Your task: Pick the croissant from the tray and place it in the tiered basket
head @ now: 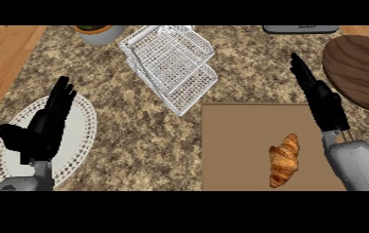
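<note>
Croissant (284, 160): lay on the tray (231, 149), in its right half, untouched by either hand.
Long axis: ran nearly 12 to 6, the upper tip leaning slightly toward 1 o'clock.
Right hand (320, 98): hung over the tray's right edge, fingers straight and close together, pointing toward 11 o'clock and holding nothing.
Key relation: the croissant sat at about 7 o'clock from the right hand, near it but apart, down beside the grey forearm.
Nearer hand: the right, plainly; the left was well apart, across the counter.
Left hand (45, 122): rested open over a white mat (85, 125) at the view's left, fingers up, thumb out, nothing in it.
Basket (173, 66): white wire tiers, at roughly 11 o'clock from the croissant, just off the tray's upper left corner.
Also there: a pot (99, 33) at the upper left and a dark wooden board (349, 71) at the right edge.
Judgement: the pick had not begun; the right hand would likely need to draw back toward 7 o'clock and close across the short width.
</note>
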`<action>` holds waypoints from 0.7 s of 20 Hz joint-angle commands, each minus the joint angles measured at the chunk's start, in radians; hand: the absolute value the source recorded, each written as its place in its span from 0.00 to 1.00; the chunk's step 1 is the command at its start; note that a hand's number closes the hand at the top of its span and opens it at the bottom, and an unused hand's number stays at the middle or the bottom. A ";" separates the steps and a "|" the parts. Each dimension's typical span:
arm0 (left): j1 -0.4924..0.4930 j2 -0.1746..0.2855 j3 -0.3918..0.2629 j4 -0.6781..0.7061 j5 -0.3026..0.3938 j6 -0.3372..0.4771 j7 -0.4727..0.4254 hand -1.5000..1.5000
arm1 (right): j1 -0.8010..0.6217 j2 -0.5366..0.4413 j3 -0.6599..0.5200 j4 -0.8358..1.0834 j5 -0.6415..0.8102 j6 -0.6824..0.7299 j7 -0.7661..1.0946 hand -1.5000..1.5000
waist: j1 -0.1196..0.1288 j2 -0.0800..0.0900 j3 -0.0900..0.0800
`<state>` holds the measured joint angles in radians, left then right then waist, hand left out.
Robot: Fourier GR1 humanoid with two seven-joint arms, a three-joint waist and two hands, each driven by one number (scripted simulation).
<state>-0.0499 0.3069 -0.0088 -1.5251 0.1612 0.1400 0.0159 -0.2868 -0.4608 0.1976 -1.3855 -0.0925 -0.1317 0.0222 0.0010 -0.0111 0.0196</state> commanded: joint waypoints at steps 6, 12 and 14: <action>0.172 -0.018 0.009 0.091 -0.064 0.088 0.029 0.50 | 0.132 -0.084 -0.324 -0.151 0.146 -0.498 0.047 1.00 | -0.150 -0.031 -0.027; 0.223 -0.067 0.004 0.110 -0.053 0.111 0.008 0.50 | 0.286 0.129 -0.544 -0.176 0.121 -0.906 0.090 0.00 | -0.195 -0.031 -0.024; 0.214 -0.106 -0.052 0.099 -0.091 0.131 0.005 0.50 | 0.366 0.222 -0.503 -0.306 0.153 -0.969 0.041 0.00 | -0.155 -0.020 -0.023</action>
<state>0.1428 0.2454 -0.0145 -1.4310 0.1052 0.2421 0.0304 -0.0215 -0.3654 -0.2752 -1.5534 0.0328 -0.9239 0.1041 -0.1734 -0.0345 -0.0032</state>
